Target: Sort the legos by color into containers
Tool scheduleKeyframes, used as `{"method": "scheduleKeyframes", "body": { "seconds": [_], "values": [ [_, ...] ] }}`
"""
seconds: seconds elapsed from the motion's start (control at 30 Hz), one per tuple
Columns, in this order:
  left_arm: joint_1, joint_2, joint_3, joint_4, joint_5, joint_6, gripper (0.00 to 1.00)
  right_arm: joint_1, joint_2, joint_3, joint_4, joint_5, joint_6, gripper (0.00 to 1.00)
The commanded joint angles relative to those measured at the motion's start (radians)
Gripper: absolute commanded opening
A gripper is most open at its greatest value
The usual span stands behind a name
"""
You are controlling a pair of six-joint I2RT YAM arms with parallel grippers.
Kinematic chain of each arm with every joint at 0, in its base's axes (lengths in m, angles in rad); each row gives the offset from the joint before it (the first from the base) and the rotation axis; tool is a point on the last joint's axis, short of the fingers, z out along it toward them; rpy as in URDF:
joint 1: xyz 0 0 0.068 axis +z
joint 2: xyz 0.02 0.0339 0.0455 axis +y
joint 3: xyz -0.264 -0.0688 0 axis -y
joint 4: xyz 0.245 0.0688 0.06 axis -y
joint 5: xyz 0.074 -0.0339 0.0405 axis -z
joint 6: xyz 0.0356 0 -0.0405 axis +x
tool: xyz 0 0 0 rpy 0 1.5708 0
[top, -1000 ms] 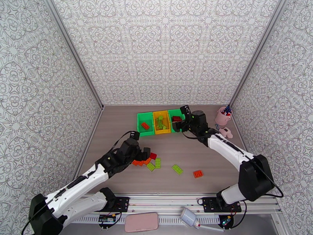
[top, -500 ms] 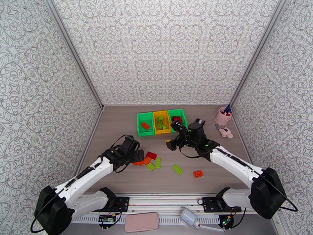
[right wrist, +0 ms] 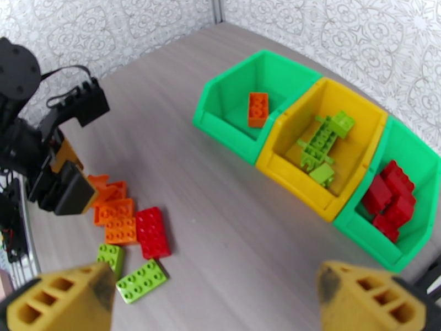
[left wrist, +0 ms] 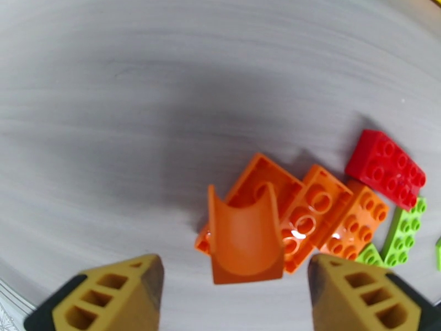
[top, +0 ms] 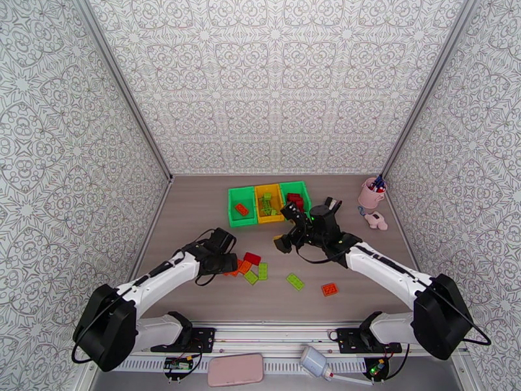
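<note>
My left gripper (left wrist: pixel 234 271) straddles the curved orange lego (left wrist: pixel 242 241), well apart from the containers (right wrist: pixel 286 175), unclenched to take it; my right gripper (right wrist: pixel 214 274) hangs released near them.

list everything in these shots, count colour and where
bins: three, green-yellow-green, joined row, far centre
orange legos: one in left green bin, about five loose
red legos: several in right green bin, one loose by the orange cluster
lime legos: several in yellow bin, three loose
pen cup: one, pink, far right
small object: one, pink, beside the cup
flat case: one, pink, near edge
white object: one, near edge
left gripper: open, either side of curved orange piece
right gripper: open, empty
</note>
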Motion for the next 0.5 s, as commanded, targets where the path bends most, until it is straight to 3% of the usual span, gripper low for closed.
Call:
{"method": "scheduleKeyframes", "body": {
  "seconds": [0.0, 0.27, 0.47],
  "values": [
    [0.011, 0.018, -0.007, 0.033, -0.003, -0.003, 0.64, 0.009, 0.012, 0.022, 0.003, -0.026, 0.022, 1.0],
    [0.013, 0.046, -0.006, 0.034, -0.005, 0.001, 0.53, 0.011, 0.008, 0.02, 0.013, -0.027, 0.031, 1.0],
    [0.01, 0.051, -0.004, 0.027, -0.009, 0.002, 0.37, 0.012, -0.007, 0.019, 0.012, -0.023, 0.031, 1.0]
  ]
}}
